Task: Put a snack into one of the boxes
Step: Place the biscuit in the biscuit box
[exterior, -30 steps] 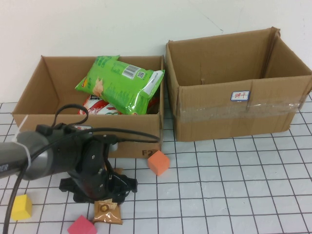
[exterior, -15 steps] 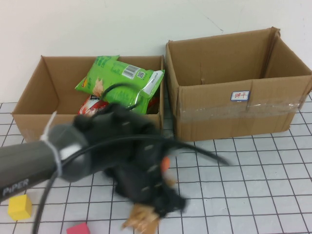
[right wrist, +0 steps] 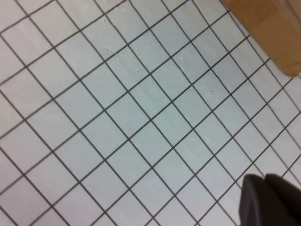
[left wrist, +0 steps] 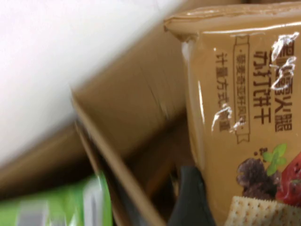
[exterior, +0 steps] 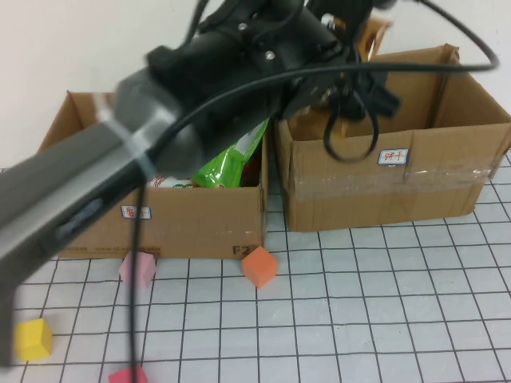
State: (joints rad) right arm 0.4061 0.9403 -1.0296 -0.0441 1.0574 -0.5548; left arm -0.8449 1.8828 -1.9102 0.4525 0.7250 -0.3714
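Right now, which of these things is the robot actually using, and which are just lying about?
In use:
- brown biscuit packet, held by the left gripper
- right cardboard box below it
- left cardboard box, holding a green snack bag

Lying about:
- orange cube
- pink cube
- yellow cube
- right gripper, over bare table

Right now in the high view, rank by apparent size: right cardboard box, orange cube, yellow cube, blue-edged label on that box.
1. right cardboard box, left gripper holding the brown snack packet above it
2. orange cube
3. yellow cube, about alike, unranked
4. blue-edged label

Right gripper appears only in its wrist view, over bare grid.
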